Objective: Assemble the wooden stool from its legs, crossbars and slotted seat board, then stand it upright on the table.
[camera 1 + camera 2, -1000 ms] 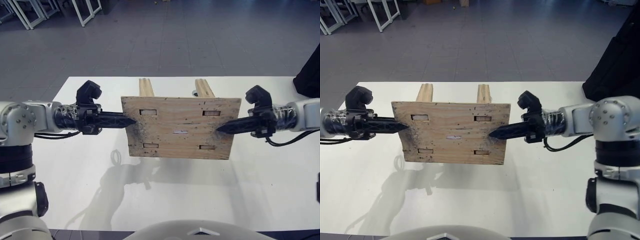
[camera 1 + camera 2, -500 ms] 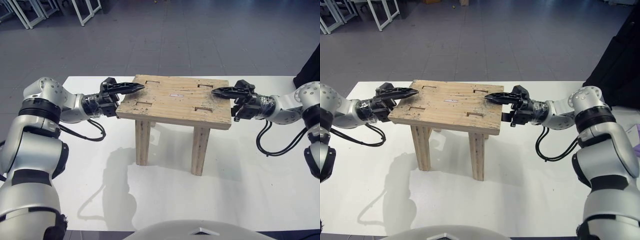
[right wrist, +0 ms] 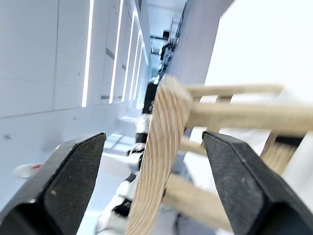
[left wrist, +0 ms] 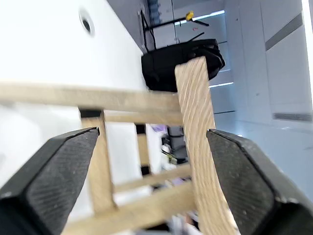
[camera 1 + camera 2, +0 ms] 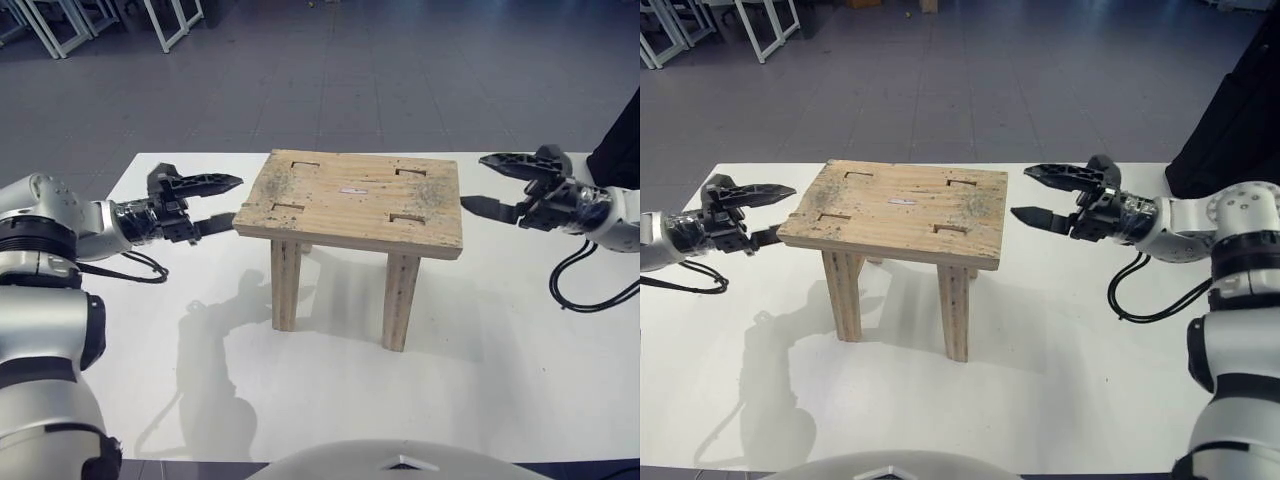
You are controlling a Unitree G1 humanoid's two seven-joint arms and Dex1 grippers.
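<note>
Tabletop (image 5: 500, 340) bears our upright stool (image 5: 350, 200); left claw (image 5: 233, 203) and right claw (image 5: 474, 181) gape wide; clipping it could topple it.

One wooden stool (image 5: 345, 238) is standing on the one white table (image 5: 480, 380), toward its far edge. Its single seat board (image 5: 350, 195) is showing four slots (image 5: 305, 165), one near each corner. Two legs (image 5: 285, 285) are showing from the head views; the crossbars (image 4: 132, 210) are blurring too much to count. Two grippers are hanging over the table, the left gripper (image 5: 237, 201) toward its left edge, the right gripper (image 5: 473, 181) toward its right edge.
</note>
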